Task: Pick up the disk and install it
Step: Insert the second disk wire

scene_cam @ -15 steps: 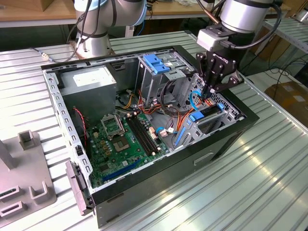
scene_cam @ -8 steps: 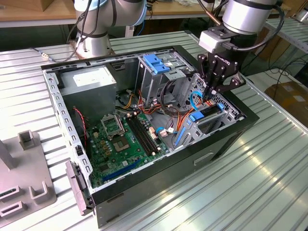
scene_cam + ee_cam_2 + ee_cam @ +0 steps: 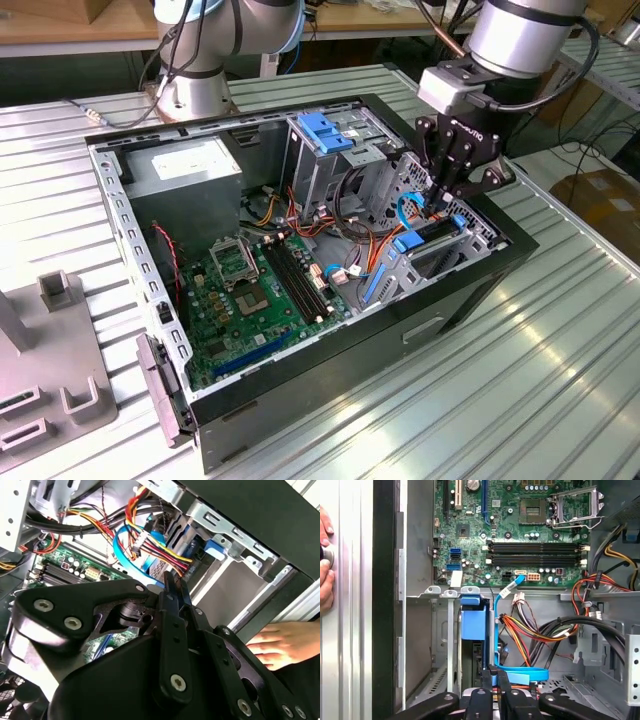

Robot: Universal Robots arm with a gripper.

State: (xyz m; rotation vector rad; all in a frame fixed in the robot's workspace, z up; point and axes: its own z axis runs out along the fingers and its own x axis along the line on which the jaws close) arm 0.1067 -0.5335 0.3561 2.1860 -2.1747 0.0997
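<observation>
Disk (image 3: pixel 437 232) sits on edge in the metal drive bay (image 3: pixel 440 265) at the front corner of the open computer case (image 3: pixel 330 395), on the exterior view's right, so pick-up looks done and the step in hand reads as seating it. In the first wrist view it shows as a narrow dark slab (image 3: pixel 473 654) going down into the bay, with a blue plastic rail (image 3: pixel 472 622) capping its upper edge; its label face is not visible. Gripper (image 3: pixel 446 196) hangs directly over the disk. In both wrist views its fingertips are drawn nearly together, so I judge it closed on something thin rather than empty; contact with the disk cannot be confirmed. Whether the disk is fully home cannot be told either. Judgement: finishing the seat calls for a straight push along the bay's guides without tilting the disk. A flat blue data cable (image 3: pixel 520 672) loops just beside the fingertips, and the bundle of coloured power wires (image 3: pixel 530 630) lies near it, so both could be snagged or pinched. Motherboard (image 3: pixel 250 300) is well apart from the work. A person's hand (image 3: pixel 280 640) rests on the ribbed table (image 3: pixel 520 380) just outside the case wall.
</observation>
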